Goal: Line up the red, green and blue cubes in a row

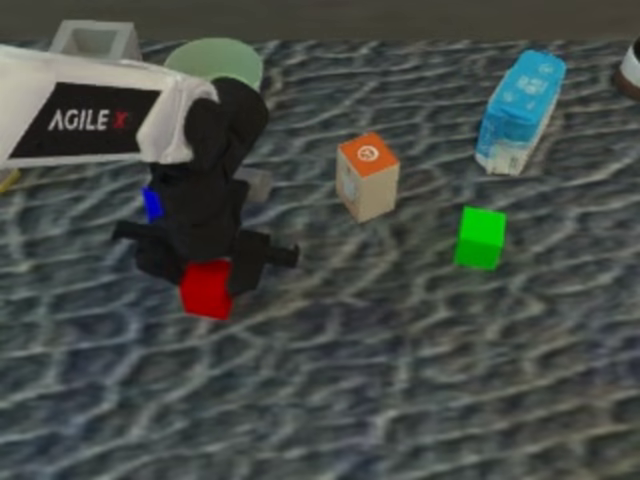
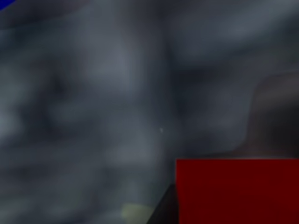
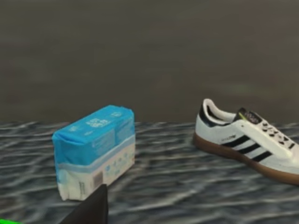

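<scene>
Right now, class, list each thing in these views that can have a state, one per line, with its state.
red cube: under the left gripper, at its fingers.
blue cube: mostly hidden by the left arm.
green cube: free on the table.
beige carton: upright.
light-blue pack: lying flat.
shoe: sole down.

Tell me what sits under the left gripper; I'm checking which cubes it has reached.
Under the left gripper the red cube pokes out. A sliver of the blue cube shows beside the wrist. The arm hides the rest of both cubes and whether the fingers grip.
</scene>
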### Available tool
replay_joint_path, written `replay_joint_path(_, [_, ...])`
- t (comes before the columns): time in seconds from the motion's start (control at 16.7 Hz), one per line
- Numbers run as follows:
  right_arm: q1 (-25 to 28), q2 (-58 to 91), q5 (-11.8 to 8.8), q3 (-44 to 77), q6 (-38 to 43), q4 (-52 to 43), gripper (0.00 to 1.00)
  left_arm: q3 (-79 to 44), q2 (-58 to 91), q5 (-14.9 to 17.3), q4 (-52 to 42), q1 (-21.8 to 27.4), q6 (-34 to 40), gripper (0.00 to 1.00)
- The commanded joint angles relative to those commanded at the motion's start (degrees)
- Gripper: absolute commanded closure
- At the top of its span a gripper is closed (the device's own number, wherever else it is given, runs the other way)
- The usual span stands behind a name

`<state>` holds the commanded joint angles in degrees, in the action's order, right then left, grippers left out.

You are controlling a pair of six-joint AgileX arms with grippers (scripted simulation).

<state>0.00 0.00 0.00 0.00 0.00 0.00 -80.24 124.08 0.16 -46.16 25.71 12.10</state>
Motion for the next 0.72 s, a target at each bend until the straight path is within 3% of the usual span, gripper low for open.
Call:
replay_joint_path(0.48, [0.0,0.0,0.0,0.0,0.0,0.0,0.0,-0.8,-1.9,-0.4,-0.9,-0.1,-0.3,1.0])
replay_joint_path(0.72, [0.0,0.0,0.0,0.0,0.0,0.0,0.0,-4.7,-4.1,-0.5,-7.3,-0.6,-0.1,1.0])
